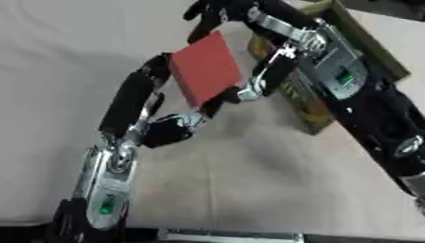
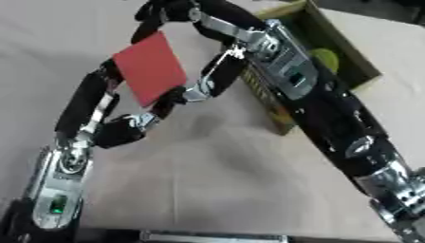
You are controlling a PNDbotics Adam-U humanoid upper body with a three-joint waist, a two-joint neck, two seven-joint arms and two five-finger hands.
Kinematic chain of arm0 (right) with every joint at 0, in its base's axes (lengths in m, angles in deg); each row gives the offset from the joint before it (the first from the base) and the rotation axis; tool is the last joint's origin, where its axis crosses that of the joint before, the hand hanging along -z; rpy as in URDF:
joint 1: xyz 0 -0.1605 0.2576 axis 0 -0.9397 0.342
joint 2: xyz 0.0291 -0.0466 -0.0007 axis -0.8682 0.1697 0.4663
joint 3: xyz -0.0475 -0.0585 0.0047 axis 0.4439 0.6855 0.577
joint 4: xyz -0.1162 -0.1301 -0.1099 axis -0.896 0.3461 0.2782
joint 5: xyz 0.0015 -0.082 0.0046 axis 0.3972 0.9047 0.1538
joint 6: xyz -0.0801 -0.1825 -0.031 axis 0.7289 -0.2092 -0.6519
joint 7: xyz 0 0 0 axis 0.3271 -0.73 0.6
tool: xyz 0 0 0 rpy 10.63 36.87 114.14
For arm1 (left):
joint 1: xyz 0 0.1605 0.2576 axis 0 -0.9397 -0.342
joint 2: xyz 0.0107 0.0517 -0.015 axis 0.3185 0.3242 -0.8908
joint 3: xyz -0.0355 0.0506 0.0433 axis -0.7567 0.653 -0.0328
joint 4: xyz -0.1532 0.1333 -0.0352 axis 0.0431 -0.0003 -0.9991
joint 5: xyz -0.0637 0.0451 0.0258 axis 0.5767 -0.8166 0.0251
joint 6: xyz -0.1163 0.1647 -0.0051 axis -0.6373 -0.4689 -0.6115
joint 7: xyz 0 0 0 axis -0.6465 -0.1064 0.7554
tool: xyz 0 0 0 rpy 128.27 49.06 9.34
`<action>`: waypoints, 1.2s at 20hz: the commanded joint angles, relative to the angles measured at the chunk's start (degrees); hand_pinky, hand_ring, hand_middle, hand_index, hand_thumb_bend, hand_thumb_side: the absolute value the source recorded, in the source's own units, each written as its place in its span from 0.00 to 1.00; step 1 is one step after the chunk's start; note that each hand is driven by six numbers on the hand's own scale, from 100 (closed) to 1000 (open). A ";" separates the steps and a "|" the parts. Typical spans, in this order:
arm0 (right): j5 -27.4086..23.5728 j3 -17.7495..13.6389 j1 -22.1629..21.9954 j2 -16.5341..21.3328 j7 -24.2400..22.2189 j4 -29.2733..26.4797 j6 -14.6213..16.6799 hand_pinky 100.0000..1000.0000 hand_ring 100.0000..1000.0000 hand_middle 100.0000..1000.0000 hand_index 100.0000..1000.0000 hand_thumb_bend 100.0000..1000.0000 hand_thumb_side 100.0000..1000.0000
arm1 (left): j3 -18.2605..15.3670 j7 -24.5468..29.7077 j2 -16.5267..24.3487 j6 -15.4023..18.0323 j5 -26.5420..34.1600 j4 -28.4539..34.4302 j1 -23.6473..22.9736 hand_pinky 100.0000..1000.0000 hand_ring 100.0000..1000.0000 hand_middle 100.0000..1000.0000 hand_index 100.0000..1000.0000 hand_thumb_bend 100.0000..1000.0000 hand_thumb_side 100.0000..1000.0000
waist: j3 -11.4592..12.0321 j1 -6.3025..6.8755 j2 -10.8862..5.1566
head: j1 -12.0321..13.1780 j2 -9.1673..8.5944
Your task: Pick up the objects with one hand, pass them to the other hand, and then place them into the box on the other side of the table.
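Observation:
A red block hangs tilted above the table, held between both hands. My left hand (image 1: 133,99) comes up from the lower left, with its fingers along the block's left edge and its thumb (image 1: 212,104) under the lower corner. From the top, my right hand (image 1: 224,10) curls its fingers over the upper edge, and its thumb (image 1: 264,78) presses the lower right edge. An olive cardboard box (image 1: 309,116) stands on the right, largely hidden beneath my right arm.
A yellow-green round thing (image 2: 325,59) lies inside the box. The table is covered with a beige cloth (image 1: 249,190), and a metal strip (image 1: 232,235) runs along its near edge.

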 commanded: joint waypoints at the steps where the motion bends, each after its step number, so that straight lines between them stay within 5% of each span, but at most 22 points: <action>1: -9.38 -2.26 0.60 5.09 -5.92 -4.52 1.10 0.79 0.96 0.35 0.72 0.00 0.00 | -2.07 -1.08 1.88 -1.18 1.72 0.95 -0.60 0.77 0.69 0.74 0.83 0.26 0.91 | -0.27 1.95 -1.96 | -0.78 0.21; 8: -34.56 -10.29 -2.63 16.30 -8.77 -10.97 -17.55 0.84 1.00 0.36 0.78 0.00 0.00 | -7.61 -3.80 11.35 -6.28 12.12 6.90 -0.86 0.68 0.64 0.72 0.82 0.07 0.79 | -0.98 4.72 -5.91 | -1.33 0.39; 12: -42.28 -15.73 -8.41 20.48 -12.01 -12.54 -23.41 0.86 1.00 0.36 0.81 0.00 0.00 | -11.09 -3.55 18.38 -11.66 19.98 8.76 2.28 0.65 0.61 0.69 0.80 0.00 0.75 | -0.77 5.27 -6.81 | -2.33 0.39; 17: -45.43 -21.05 -16.16 24.55 -12.57 -14.33 -21.96 0.87 1.00 0.37 0.81 0.00 0.02 | -13.32 -6.01 26.42 -8.98 29.97 11.60 3.72 0.65 0.58 0.68 0.81 0.03 0.74 | -1.34 5.06 -6.72 | -2.70 0.39; 24: -44.42 -27.44 -25.48 26.71 -12.05 -12.98 -18.44 0.88 1.00 0.37 0.81 0.00 0.06 | -15.78 -7.39 32.17 -5.32 39.79 13.75 2.05 0.60 0.55 0.66 0.79 0.00 0.70 | -1.80 4.66 -5.74 | -3.49 0.39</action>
